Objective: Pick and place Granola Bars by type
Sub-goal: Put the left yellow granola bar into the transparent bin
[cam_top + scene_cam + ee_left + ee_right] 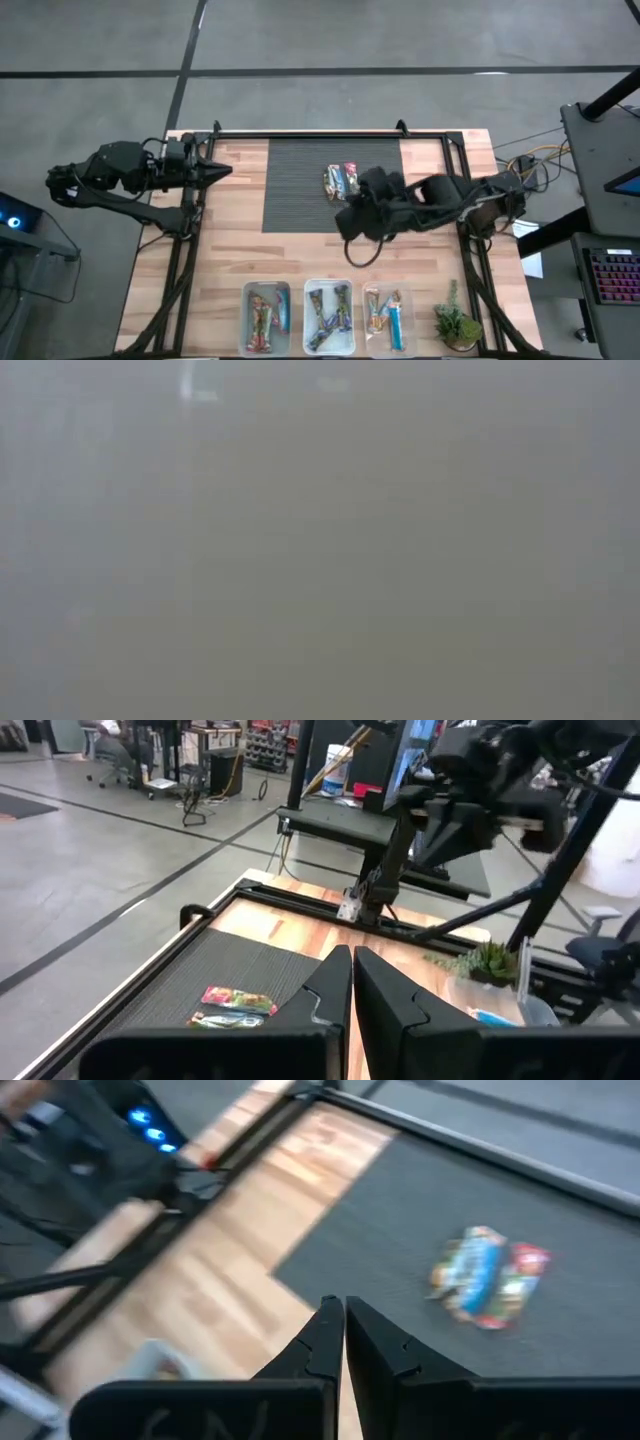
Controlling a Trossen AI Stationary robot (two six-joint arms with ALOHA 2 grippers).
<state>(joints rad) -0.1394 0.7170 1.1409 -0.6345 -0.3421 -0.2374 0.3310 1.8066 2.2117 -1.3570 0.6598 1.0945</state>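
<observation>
Hovering above the dark mat (pixel 300 185), the right gripper (pixel 343 1312) has its fingers (pixel 322 1335) clenched on nothing. Three Granola Bars (pixel 488 1276) lie side by side on the mat just ahead of those fingertips, apart from them. More bars sit in three clear bins (pixel 327 318) along the near edge of the tabletop (pixel 230 255), beside a small plant (pixel 456 324). The left gripper (pixel 352 956) waits at the tabletop's far-left corner, fingers pressed together and empty.
</observation>
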